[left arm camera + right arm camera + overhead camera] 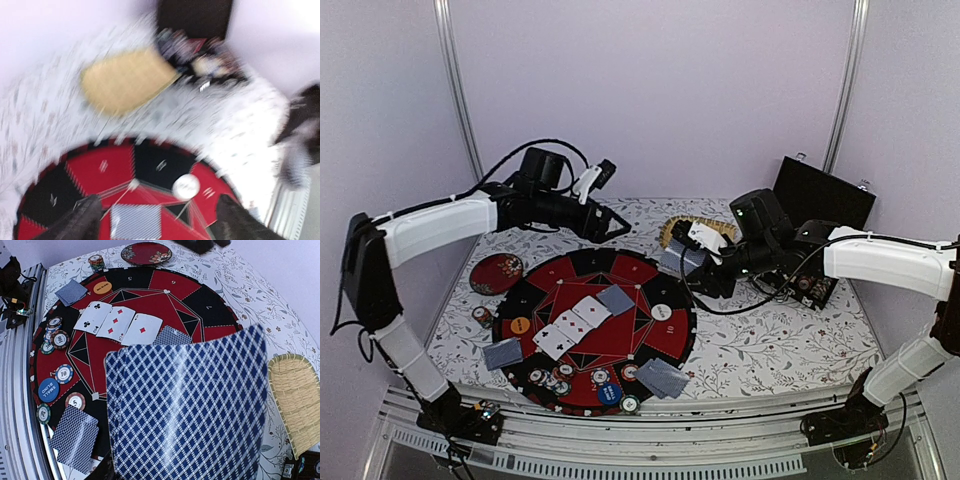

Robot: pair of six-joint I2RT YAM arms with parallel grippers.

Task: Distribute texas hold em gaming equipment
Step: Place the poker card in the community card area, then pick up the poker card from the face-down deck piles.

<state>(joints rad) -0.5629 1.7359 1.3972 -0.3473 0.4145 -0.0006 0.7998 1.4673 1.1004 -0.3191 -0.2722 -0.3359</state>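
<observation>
Right gripper is clamping blue-diamond-backed playing cards; left gripper is hovering spread wide, empty, above round red-and-black mat.

Straw tray far back on the floral cloth; red dish left; black case right.

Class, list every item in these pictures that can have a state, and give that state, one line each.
left gripper: open, empty.
right gripper: shut on held cards.
three centre cards: face up.
fourth centre card: face down.
black case: lid open.
woven tray: empty where visible.
red dish: empty.
</observation>
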